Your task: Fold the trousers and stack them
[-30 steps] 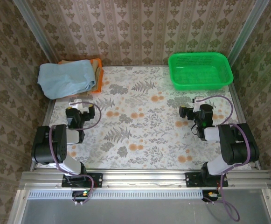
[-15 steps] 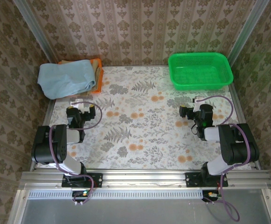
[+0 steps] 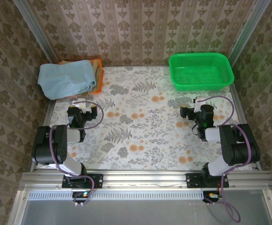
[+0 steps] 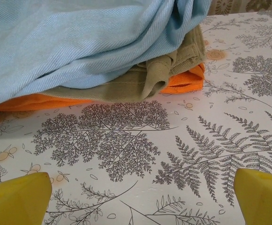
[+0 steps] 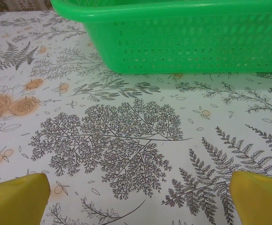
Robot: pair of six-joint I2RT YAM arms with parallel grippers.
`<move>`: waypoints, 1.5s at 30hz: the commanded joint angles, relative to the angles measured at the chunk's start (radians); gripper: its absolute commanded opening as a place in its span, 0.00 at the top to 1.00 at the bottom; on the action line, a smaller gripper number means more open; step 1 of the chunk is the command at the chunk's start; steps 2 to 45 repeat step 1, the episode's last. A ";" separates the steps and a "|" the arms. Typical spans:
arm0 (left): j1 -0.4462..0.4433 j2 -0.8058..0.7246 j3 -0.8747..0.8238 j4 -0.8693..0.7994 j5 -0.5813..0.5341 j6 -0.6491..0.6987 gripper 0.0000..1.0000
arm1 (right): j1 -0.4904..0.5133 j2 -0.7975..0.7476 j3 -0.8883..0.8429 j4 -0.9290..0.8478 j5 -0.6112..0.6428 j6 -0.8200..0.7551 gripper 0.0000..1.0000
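Watching the overhead view: the trousers [image 3: 66, 77] are lying folded in the upper left of the frame, at the far-left corner of the worktop [image 3: 140, 136]. They are sitting on top of a tan cloth [image 4: 140, 77], which is resting on an orange cloth [image 4: 187, 80]; both are poking out at the pile's right edge.

Left wrist view: the left fingers [image 4: 16, 199] are showing in the bottom corners, spread wide and gripping nothing. They are facing the pile, near it but not touching.

Right wrist view: the right fingers [image 5: 14, 197] are also standing wide and gripping nothing, above bare flowered print. A green basket [image 5: 182, 35] is filling the top of that frame; overhead, it is sitting at upper right.
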 commanded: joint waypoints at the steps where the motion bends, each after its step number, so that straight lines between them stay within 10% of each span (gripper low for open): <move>1: -0.002 -0.003 0.017 0.000 0.015 0.018 0.00 | 0.001 -0.007 0.016 0.041 0.030 0.000 0.00; 45: -0.002 -0.003 0.017 0.000 0.015 0.018 0.00 | 0.001 -0.007 0.016 0.041 0.030 0.000 0.00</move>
